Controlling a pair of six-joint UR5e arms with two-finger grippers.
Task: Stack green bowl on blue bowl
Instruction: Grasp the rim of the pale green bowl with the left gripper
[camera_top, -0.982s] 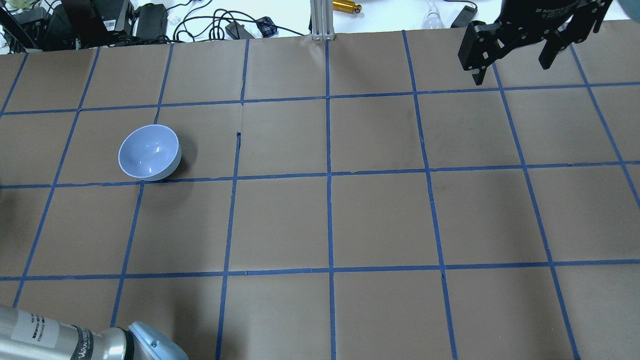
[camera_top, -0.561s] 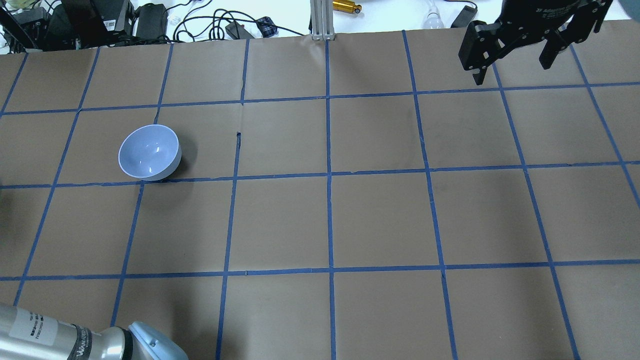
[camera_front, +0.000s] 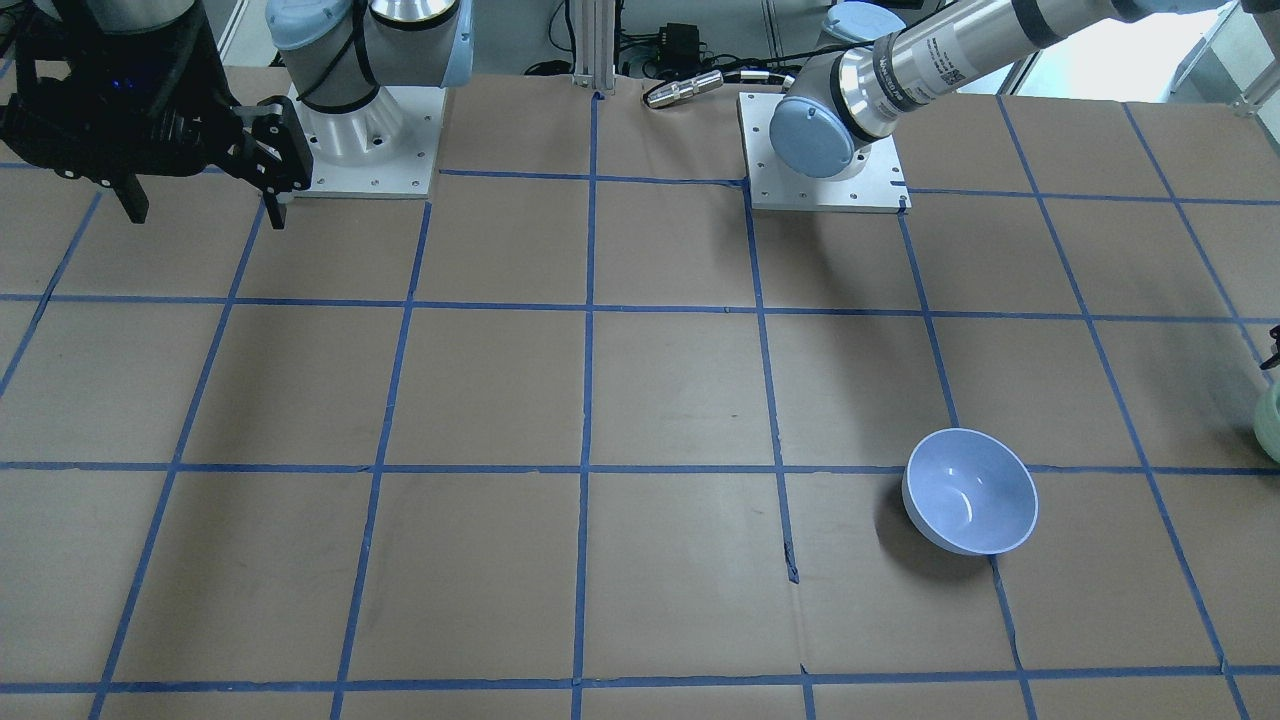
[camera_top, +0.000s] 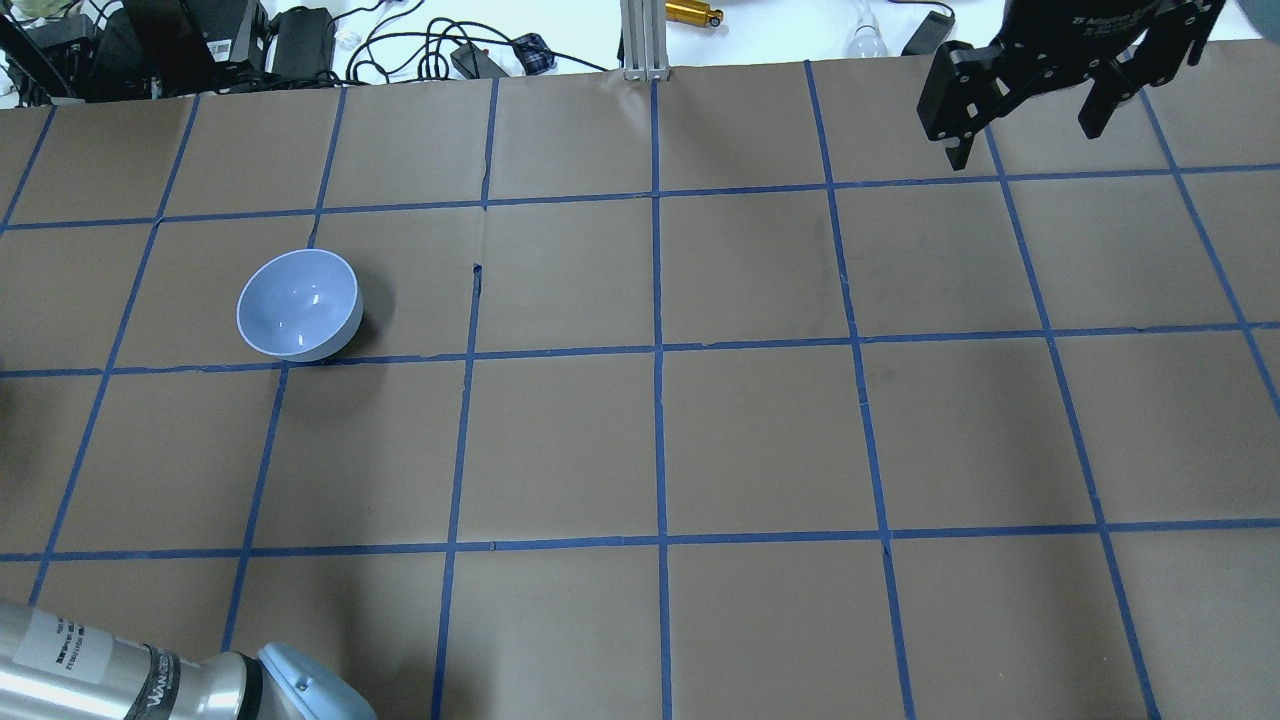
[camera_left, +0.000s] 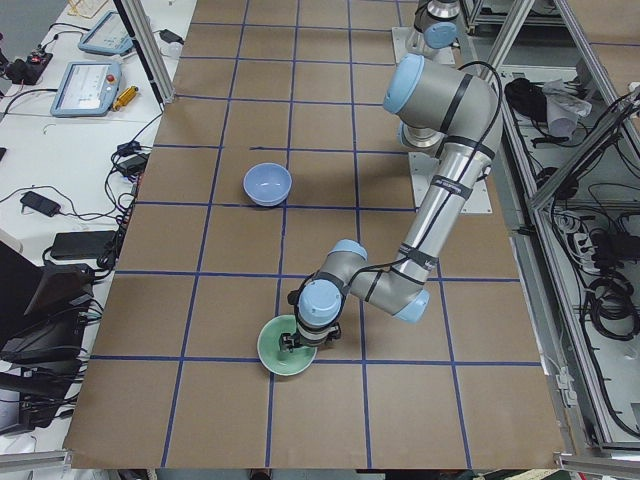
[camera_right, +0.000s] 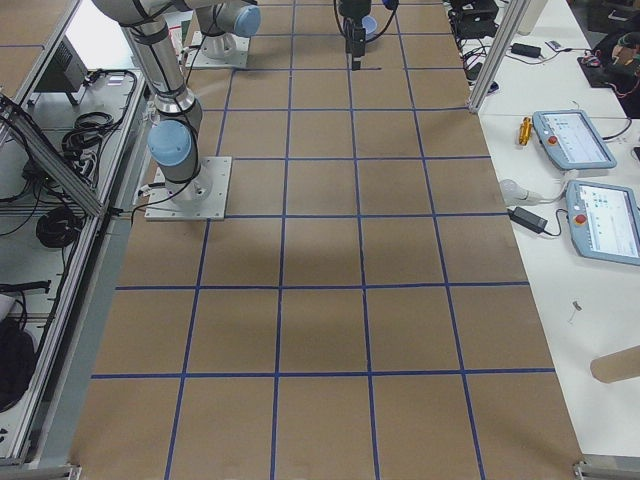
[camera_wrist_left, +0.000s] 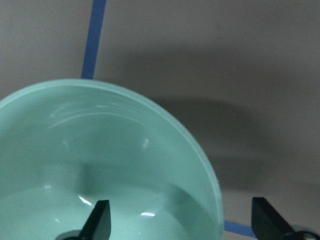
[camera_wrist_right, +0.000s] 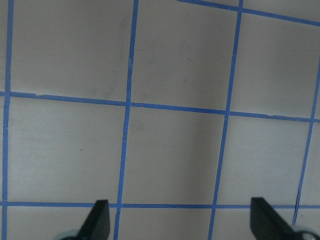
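Note:
The blue bowl (camera_top: 298, 305) stands upright and empty on the table's left half; it also shows in the front view (camera_front: 970, 490) and the left side view (camera_left: 267, 184). The green bowl (camera_left: 283, 355) sits near the table's left end, out of the overhead view, with only a sliver at the front view's right edge (camera_front: 1270, 425). My left gripper (camera_wrist_left: 182, 222) is open over the green bowl (camera_wrist_left: 100, 150), one finger inside, one outside its rim. My right gripper (camera_top: 1025, 135) is open and empty, high over the table's right half.
Brown paper with a blue tape grid (camera_top: 660, 350) covers the table. Cables, boxes and a metal post (camera_top: 640, 40) lie beyond the far edge. The arm bases (camera_front: 350, 120) stand on white plates at the robot's side.
The left arm's link at the overhead view's bottom-left has shifted slightly. The blue bowl and the right gripper have not moved.

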